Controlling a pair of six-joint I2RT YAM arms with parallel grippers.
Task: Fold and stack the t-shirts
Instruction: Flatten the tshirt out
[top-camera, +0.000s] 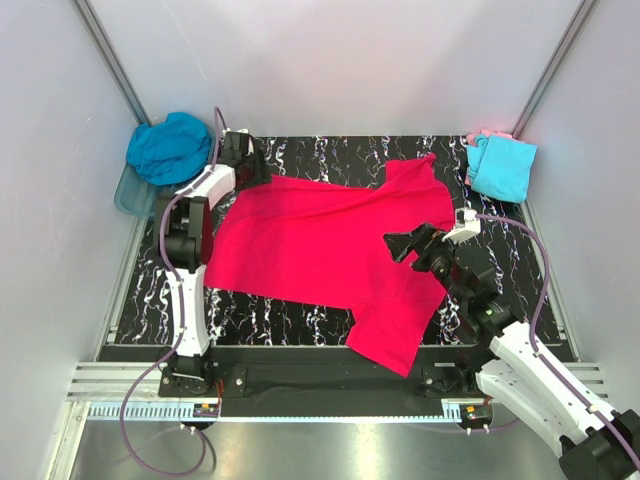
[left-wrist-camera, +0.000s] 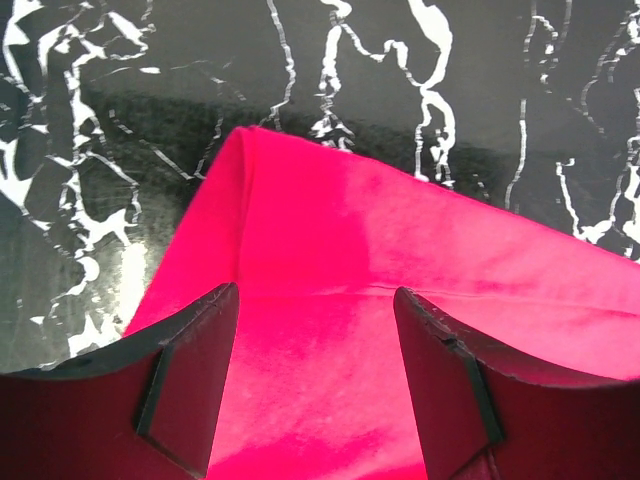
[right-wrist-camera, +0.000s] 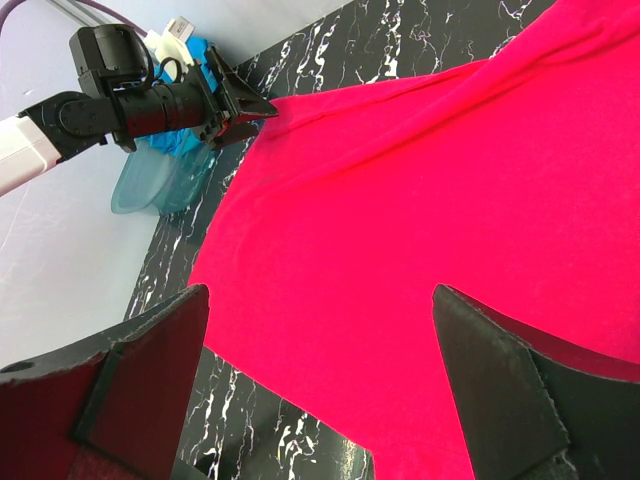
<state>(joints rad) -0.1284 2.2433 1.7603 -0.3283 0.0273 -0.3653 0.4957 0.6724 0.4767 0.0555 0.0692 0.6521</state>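
- The left gripper (left-wrist-camera: 315, 385) is seen with its fingers spread over one corner of the pink-red shirt (top-camera: 320, 250). The cloth lies flat between them, and nothing's pinched as far as can be told.
- That corner's edge is found just ahead of the fingertips, and past it only bare marbled table (left-wrist-camera: 120, 150) is seen, so there's open room forward.
- The right gripper (top-camera: 405, 243) is held wide open above the same shirt, nothing in it. Red cloth fills the gap between its fingers in the wrist view.
- Below and to the left of the right gripper, the shirt's long edge runs slantwise, with a strip of bare table beside it.
- One lobe of the shirt is spread back toward the right arm's base, right up to the table's near edge.
- A clear bluish tub (top-camera: 128, 195) is parked just left of the left gripper, wedged against the grey wall (top-camera: 60, 200). A teal-blue shirt (top-camera: 170, 148) is bundled in it, heaped over the rim.
- Beyond the right gripper and off to its right, a light cyan shirt (top-camera: 503, 168) is laid folded at the table's far corner. A pale pink shirt (top-camera: 487, 134) peeks out behind it. Neither is in a container.
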